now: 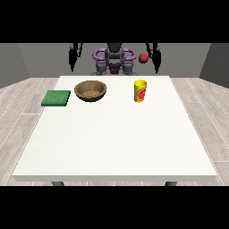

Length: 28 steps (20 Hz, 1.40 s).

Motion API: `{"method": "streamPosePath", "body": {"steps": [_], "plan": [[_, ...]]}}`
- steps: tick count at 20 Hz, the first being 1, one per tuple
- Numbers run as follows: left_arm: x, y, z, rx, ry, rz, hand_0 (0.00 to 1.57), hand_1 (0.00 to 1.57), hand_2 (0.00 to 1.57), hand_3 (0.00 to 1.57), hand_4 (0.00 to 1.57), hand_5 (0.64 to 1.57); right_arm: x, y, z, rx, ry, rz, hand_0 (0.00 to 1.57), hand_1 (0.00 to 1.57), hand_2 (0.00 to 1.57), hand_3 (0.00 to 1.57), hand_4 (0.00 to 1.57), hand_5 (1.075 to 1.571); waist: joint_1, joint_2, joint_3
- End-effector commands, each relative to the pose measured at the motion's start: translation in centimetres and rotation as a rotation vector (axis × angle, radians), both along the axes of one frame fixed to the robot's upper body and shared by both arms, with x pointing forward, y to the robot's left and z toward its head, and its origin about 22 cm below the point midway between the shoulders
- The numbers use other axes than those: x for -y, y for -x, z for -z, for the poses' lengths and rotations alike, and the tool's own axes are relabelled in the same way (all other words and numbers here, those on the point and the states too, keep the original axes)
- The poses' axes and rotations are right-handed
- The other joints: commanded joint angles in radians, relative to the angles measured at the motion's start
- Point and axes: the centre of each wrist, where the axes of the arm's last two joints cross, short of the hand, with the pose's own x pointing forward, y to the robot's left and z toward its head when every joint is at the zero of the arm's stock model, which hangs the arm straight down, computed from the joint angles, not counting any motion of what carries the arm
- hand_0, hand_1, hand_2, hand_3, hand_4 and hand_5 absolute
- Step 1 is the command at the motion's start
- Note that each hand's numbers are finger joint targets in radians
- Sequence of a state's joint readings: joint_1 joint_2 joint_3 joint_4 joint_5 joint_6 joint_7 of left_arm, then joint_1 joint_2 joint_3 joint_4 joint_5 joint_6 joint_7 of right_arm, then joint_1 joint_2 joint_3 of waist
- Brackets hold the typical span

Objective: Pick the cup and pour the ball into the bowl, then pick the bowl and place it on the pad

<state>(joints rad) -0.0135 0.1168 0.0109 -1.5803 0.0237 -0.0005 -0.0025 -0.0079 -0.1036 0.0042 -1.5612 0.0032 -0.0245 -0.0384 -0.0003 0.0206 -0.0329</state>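
Observation:
A yellow cup (140,91) with a red mark stands upright on the white table (112,143), right of centre at the back. A red ball (143,58) is in the air above the cup, touching nothing. A brown wooden bowl (91,90) sits left of the cup, with nothing in it. A flat green pad (56,98) lies at the table's left edge beside the bowl. The hand at the view's left (72,61) and the hand at the view's right (156,64) hang down behind the table's far edge, fingers straight, holding nothing.
The robot's torso (114,60) stands behind the middle of the far edge. The near half of the table is bare white surface. Grey wooden floor surrounds the table.

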Motion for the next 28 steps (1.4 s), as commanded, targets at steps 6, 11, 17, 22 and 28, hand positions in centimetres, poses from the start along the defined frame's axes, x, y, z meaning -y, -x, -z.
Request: {"method": "streamPosePath", "body": {"steps": [6,11,17,22,28], "plan": [[-0.9,-0.1,-3.2,0.011,-0.024,-0.005,0.00,0.00,0.00,0.00,0.66,1.566,1.0,-0.1,-3.0,-0.001,0.033,0.000,0.00,0.00,0.00,0.00,0.87,1.533,0.008,-0.279,0.0271],[1.7,1.2,-4.5,-0.257,0.222,-0.040,0.00,0.00,0.00,0.00,0.63,1.564,0.4,2.6,-4.2,-0.270,-0.168,0.021,0.00,0.00,0.00,0.00,0.86,1.532,-0.054,-0.458,0.0330],[3.3,0.0,-9.7,-0.057,0.186,-0.041,0.00,0.00,0.00,0.00,0.57,1.559,1.0,2.9,-10.2,-0.122,-0.174,0.008,0.00,0.00,0.00,0.00,0.77,1.544,-0.070,-0.267,0.0330],[3.3,-2.5,-8.0,0.135,0.147,-0.053,0.00,0.00,0.00,0.00,0.61,1.555,0.1,1.1,-9.1,0.095,-0.162,-0.018,0.00,0.00,0.00,0.00,0.72,1.540,-0.090,-0.033,0.0330],[2.4,-5.0,-7.9,0.331,0.078,-0.045,0.00,0.00,0.00,0.00,0.57,1.520,-1.1,-0.6,-9.0,0.237,-0.175,-0.064,0.00,0.00,0.00,0.00,0.70,1.545,-0.099,0.169,0.0328]]}}
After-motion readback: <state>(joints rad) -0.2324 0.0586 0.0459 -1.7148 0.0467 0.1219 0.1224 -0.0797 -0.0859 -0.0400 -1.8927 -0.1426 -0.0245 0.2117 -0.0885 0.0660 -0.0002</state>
